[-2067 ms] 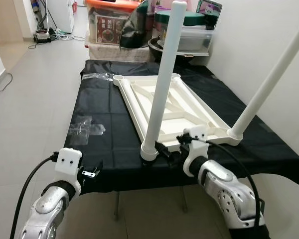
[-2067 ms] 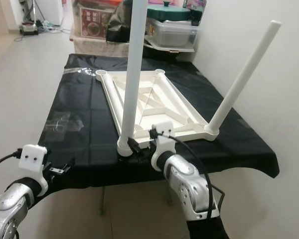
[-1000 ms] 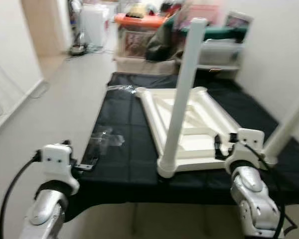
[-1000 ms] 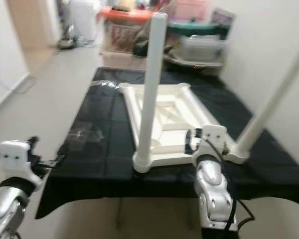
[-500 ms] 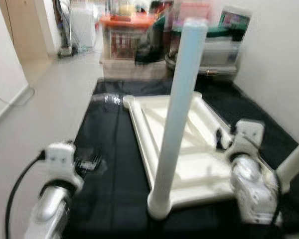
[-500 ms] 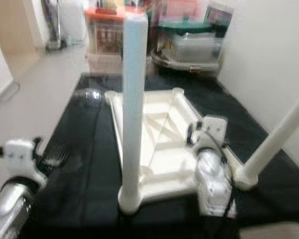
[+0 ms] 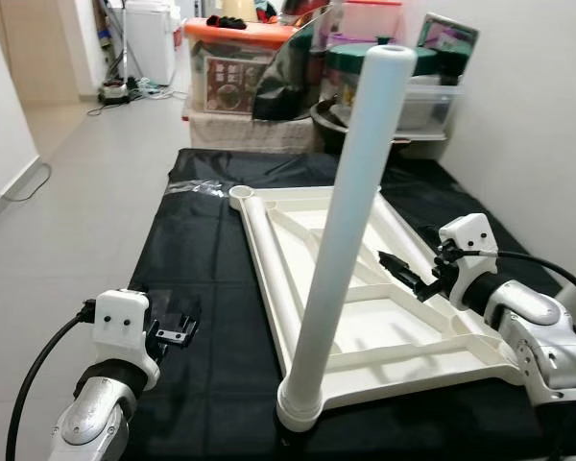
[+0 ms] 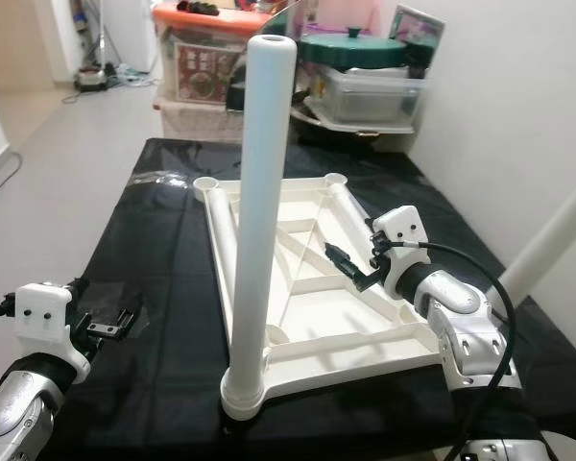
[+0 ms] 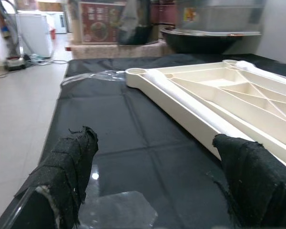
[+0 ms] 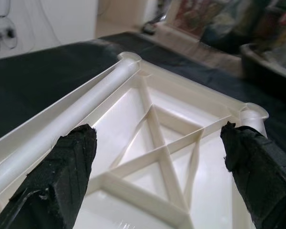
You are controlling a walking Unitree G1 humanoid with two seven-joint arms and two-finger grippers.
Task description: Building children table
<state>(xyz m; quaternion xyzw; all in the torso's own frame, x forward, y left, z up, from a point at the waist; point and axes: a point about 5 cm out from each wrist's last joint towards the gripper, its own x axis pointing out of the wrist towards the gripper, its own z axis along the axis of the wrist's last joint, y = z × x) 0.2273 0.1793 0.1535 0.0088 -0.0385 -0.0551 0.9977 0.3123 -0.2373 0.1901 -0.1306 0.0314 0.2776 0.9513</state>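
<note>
Cream plastic children's tabletop (image 7: 365,288) lies upside down on the bench (image 7: 211,317), which is draped in black cloth. Ribbed underside faces up. One white leg (image 7: 346,230) stands upright in the near-left corner socket. A second white leg (image 8: 555,235) rises slanting at the right edge of the scene. The two far corner sockets (image 7: 240,193) are open.

Right gripper (image 7: 403,273) hovers over the right side of the tabletop, well above the ribs, pointing toward the far-left; jaws apart, holding nothing. In the right wrist view the crossed ribs and the far-left socket lie between its fingers (image 10: 62,176).

Left gripper (image 7: 178,329) sits over the near-left part of the bench, beside the tabletop's left rail but apart from it; jaws apart, holding nothing. A clear plastic wrapper (image 9: 119,217) lies on the cloth under it.

Another clear plastic film (image 7: 197,184) lies crumpled at the far-left bench corner.

Beyond the bench: an orange-lidded storage bin (image 7: 235,58) with a printed label, writing too small to read; a green-lidded container (image 8: 355,53); a dark bowl (image 9: 209,40); cables (image 7: 115,91) on the floor far left.
</note>
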